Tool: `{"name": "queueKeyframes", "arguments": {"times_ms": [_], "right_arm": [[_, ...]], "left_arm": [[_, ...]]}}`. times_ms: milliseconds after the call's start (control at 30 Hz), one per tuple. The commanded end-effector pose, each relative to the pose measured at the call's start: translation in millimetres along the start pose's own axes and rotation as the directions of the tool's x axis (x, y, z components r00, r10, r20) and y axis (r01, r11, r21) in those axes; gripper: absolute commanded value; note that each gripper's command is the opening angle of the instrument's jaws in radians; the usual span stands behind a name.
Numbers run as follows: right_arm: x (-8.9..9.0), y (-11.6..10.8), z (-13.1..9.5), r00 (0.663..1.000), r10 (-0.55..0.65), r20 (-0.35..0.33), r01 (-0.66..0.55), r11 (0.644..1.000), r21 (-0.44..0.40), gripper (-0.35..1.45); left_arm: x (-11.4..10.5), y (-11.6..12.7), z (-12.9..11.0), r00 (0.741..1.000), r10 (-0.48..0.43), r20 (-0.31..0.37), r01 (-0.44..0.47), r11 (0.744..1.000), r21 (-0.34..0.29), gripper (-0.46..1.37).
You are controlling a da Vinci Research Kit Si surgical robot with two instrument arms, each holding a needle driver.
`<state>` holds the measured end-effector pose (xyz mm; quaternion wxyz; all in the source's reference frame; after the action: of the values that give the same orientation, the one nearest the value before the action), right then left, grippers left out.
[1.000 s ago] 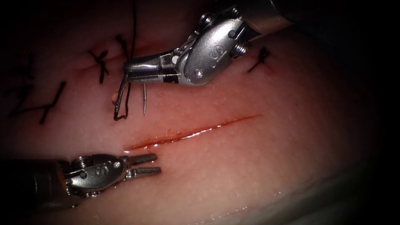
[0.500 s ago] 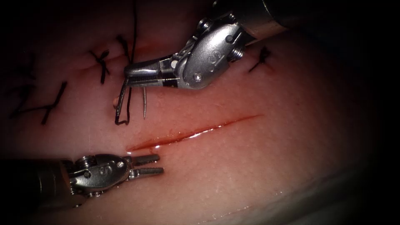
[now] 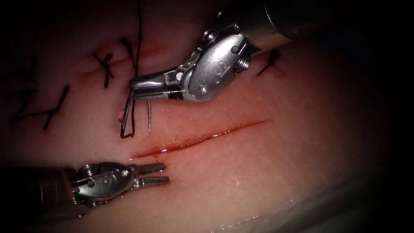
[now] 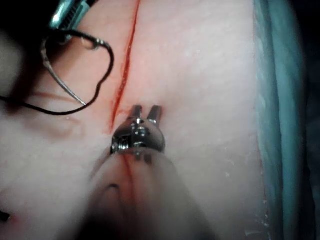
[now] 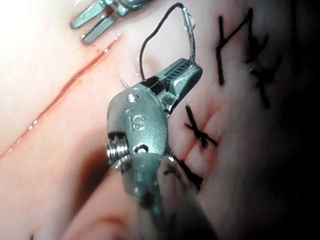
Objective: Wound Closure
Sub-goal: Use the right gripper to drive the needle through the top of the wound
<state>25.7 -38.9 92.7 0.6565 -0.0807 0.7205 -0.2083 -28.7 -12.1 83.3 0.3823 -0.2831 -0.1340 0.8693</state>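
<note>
My right tool point(image 3: 131, 89) comes in from the upper right, its jaws shut on the curved needle point(image 3: 149, 115) near mid-curve. Both needle ends hang down over the tissue point(image 3: 267, 172), just above the cut's point(image 3: 202, 137) left end; the needle is not in the tissue. Black thread point(image 3: 133, 113) loops from the needle's tail and runs up out of view. My left tool point(image 3: 165, 173) lies low at the left, just below the cut's left end, jaws open and holding nothing. The left wrist view shows the left tool point(image 4: 145, 110), needle point(image 4: 60, 85) and cut point(image 4: 125, 70). The right wrist view shows the right tool point(image 5: 184, 76) and needle point(image 5: 191, 35).
Tied black stitches point(image 3: 104, 65) sit on the tissue to the upper left, with another stitch point(image 3: 269, 61) to the upper right behind the right tool. Red fluid lines the cut. The tissue's pale edge point(image 3: 302, 203) runs along the lower right.
My right tool has moved down toward the cut with the needle still in its jaws. The left tool has barely shifted and its jaws stay open.
</note>
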Motion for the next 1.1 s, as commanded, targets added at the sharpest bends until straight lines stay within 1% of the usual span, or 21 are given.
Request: {"name": "queueKeyframes", "arguments": {"times_ms": [33, 133, 233, 467, 633, 800, 867, 967, 1033, 1100], "right_arm": [[-0.1, 0.1, -0.1, 1.0, -0.022, -0.004, 0.022, 1.0, 0.004, -0.35], [-0.4, -0.2, -0.2, 0.999, -0.049, -0.007, 0.049, 0.999, 0.021, -0.35], [-0.9, -1.2, -0.1, 0.997, -0.075, -0.007, 0.076, 0.996, 0.055, -0.35], [-1.8, -3.4, 0.3, 0.996, -0.094, -0.008, 0.095, 0.991, 0.09, -0.35], [-2.3, -5.0, -0.3, 0.994, -0.113, -0.006, 0.113, 0.989, 0.099, -0.35], [-3.1, -6.7, -1.1, 0.996, -0.082, 0.016, 0.08, 0.992, 0.1, -0.35], [-3.6, -7.7, -1.7, 0.998, -0.056, 0.032, 0.053, 0.994, 0.096, -0.35], [-4.5, -8.7, -2.2, 0.999, -0.031, 0.04, 0.027, 0.995, 0.096, -0.35], [-4.7, -8.9, -2.2, 0.999, -0.021, 0.041, 0.017, 0.995, 0.096, -0.35], [-4.7, -8.6, -2.3, 0.999, -0.019, 0.051, 0.015, 0.996, 0.093, -0.35]], "left_arm": [[0.0, 0.0, 0.0, 1.0, 0.0, 0.0, 0.0, 1.0, -0.002, 0.19], [0.0, 0.0, 0.0, 1.0, 0.0, 0.0, 0.0, 1.0, -0.002, 0.17], [0.0, 0.1, -0.1, 1.0, 0.0, 0.0, 0.0, 1.0, -0.002, 0.14], [0.1, 0.3, -0.6, 1.0, -0.001, 0.002, 0.001, 1.0, -0.005, 0.17], [0.2, 0.4, -1.1, 1.0, -0.008, 0.003, 0.008, 1.0, -0.009, 0.21], [0.2, 0.4, -1.2, 1.0, -0.008, 0.004, 0.008, 1.0, -0.009, 0.2], [0.1, 0.4, -1.3, 1.0, -0.008, 0.004, 0.008, 1.0, -0.009, 0.2], [0.1, 0.5, -1.3, 1.0, -0.008, 0.004, 0.008, 1.0, -0.009, 0.21], [0.1, 0.5, -1.3, 1.0, -0.008, 0.004, 0.008, 1.0, -0.009, 0.21], [0.1, 0.6, -1.3, 1.0, -0.008, 0.004, 0.008, 1.0, -0.009, 0.22]]}}
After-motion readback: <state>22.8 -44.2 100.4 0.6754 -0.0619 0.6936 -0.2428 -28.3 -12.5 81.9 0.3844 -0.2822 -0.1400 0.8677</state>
